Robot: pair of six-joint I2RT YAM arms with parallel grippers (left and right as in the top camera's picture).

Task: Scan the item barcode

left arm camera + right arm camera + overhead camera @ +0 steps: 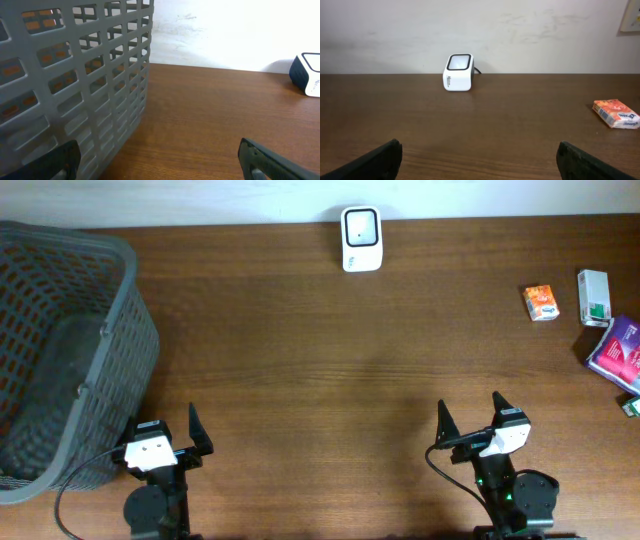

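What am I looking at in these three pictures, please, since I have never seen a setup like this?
Two robot arms sit at a wooden table. One picture looks down from above; the other two come from a camera on each wrist, so the dark shapes at the bottom are that arm's own fingers. The left gripper faces a grey basket; the right gripper faces a small white barcode scanner by the wall. At the table's right side lie an orange packet, a green-and-white box and a purple packet. Both grippers are open and hold nothing.
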